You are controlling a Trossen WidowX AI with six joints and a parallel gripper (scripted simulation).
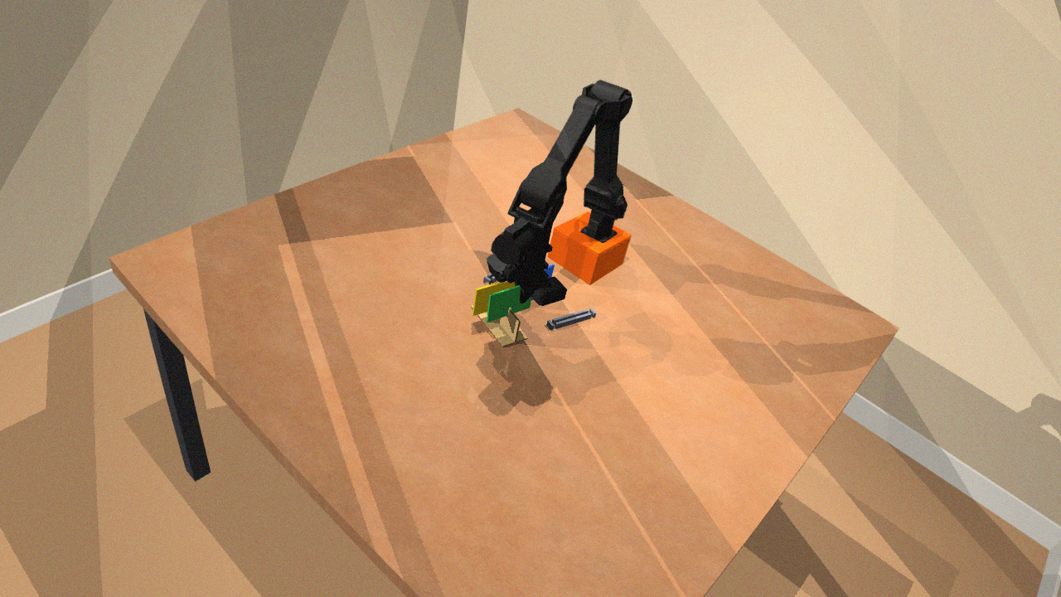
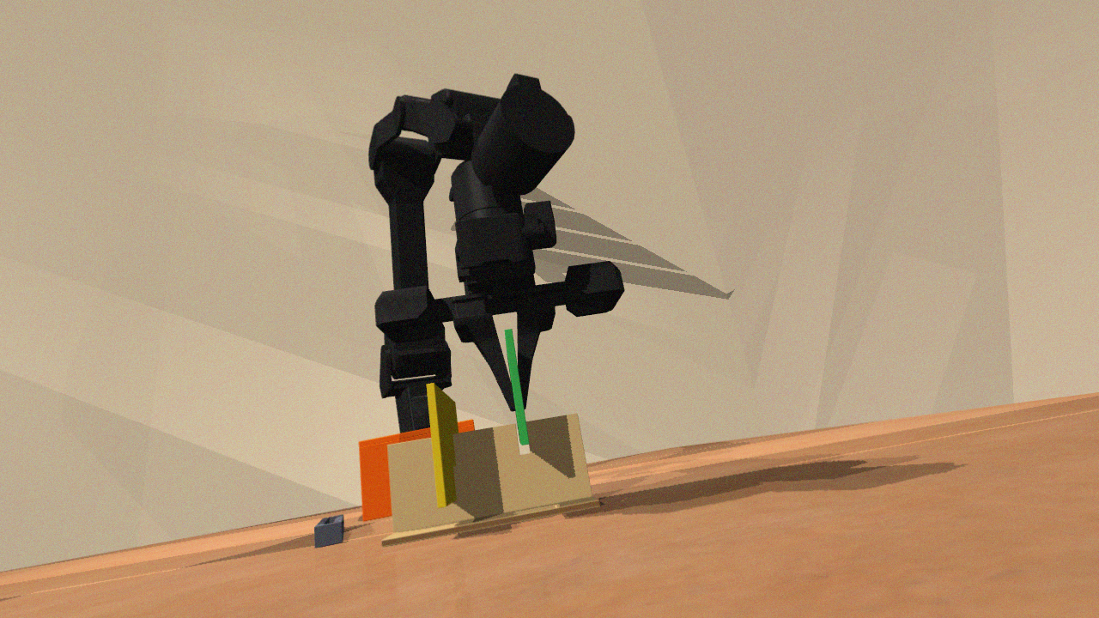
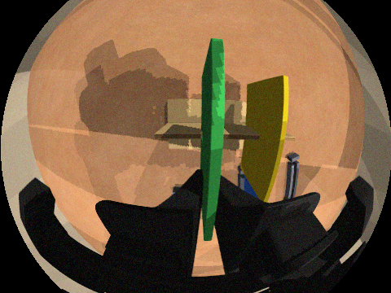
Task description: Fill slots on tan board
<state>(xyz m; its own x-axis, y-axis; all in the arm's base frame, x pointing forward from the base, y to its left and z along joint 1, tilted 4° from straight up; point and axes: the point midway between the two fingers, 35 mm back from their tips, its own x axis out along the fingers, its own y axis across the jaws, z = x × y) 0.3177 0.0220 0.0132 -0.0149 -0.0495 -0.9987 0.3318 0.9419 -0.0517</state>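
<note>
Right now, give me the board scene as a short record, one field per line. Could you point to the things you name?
tan board: standing (image 2: 476,476)
yellow board: upright, crosswise in the tan board's slot (image 1: 483,299) (image 2: 440,445) (image 3: 266,130)
green board: upright, crosswise, lower edge partway down its slot, gap visible below (image 1: 504,303) (image 2: 515,384) (image 3: 213,122)
fingers: closed on green board
blue board: partly hidden, near a holder (image 1: 549,271) (image 3: 250,190)
orange block: under the arm's base (image 1: 574,255) (image 2: 374,480)
slots left: green's to finish

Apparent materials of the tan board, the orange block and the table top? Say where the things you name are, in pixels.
Tan board (image 1: 513,327) (image 2: 476,469): probably thin matte wood, given its faint mottling. Orange block (image 1: 592,259) (image 2: 374,480): perhaps matte plastic, evenly colored without grain. Table top (image 1: 445,445) (image 2: 768,553): wood or laminate; brown mottling, no sharp reflections.
</note>
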